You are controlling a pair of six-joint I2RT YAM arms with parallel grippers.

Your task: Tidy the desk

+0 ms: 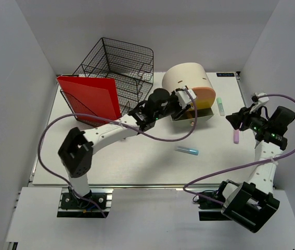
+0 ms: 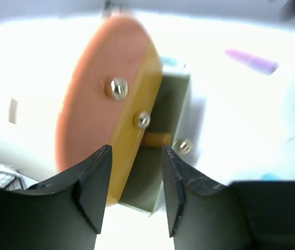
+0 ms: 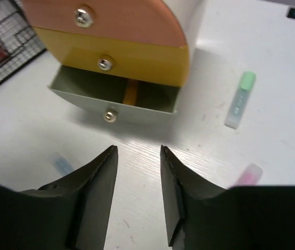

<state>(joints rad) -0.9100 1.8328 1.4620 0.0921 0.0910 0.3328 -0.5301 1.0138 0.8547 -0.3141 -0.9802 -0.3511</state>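
The white desk (image 1: 137, 166) carries a round beige drawer unit (image 1: 186, 80) whose lowest grey drawer (image 1: 191, 115) is pulled out. My left gripper (image 1: 182, 101) hovers just before the unit's front, open, with nothing between its fingers. In the left wrist view, the left gripper (image 2: 135, 151) faces the yellow drawer (image 2: 129, 130) and the open grey drawer (image 2: 163, 146). My right gripper (image 1: 234, 121) is open and empty at the right, above the desk (image 3: 137, 208). An orange pen (image 3: 130, 92) lies inside the open drawer (image 3: 111, 107). The left gripper sits in front of that drawer.
A pink highlighter (image 1: 236, 136) lies under my right gripper, a green one (image 1: 220, 105) beside the drawer unit, and a blue one (image 1: 187, 150) mid-desk. A black wire mesh tray (image 1: 118, 65) and a red folder (image 1: 90, 99) stand at the back left. Walls enclose three sides.
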